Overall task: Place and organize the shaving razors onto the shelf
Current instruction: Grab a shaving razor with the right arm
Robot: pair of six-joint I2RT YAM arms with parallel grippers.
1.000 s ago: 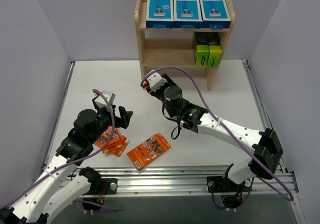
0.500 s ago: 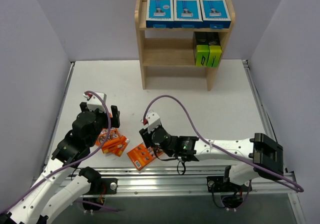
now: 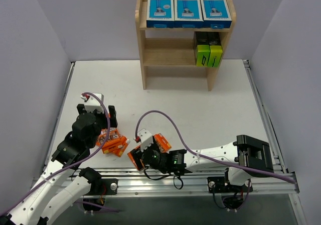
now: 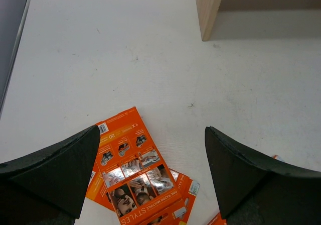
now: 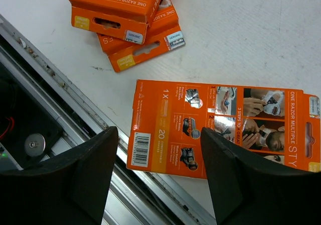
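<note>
The wooden shelf [image 3: 150, 54] stands at the back, with three blue-and-white razor boxes [image 3: 186, 9] on its top tier. Two black-and-lime boxes [image 3: 208, 55] sit at the right of its middle tier. A pile of flat orange packs [image 3: 114, 143] [image 4: 133, 170] lies front left. My left gripper [image 3: 97, 117] [image 4: 153, 177] hovers open above it, holding nothing. One orange pack [image 3: 161, 142] [image 5: 225, 129] lies alone by the front edge. My right gripper [image 3: 142, 152] [image 5: 158, 172] is open, low over that pack's barcode end, with a finger on either side.
The metal base rail [image 3: 200, 177] [image 5: 45, 109] runs just in front of the single pack. The shelf's left leg [image 4: 208, 9] shows far ahead in the left wrist view. The orange pile [image 5: 125, 19] lies close to the left of the right gripper.
My right arm swung from near the shelf down to the front edge over the single orange pack, and its jaws widened. My left gripper settled over the orange pile.
</note>
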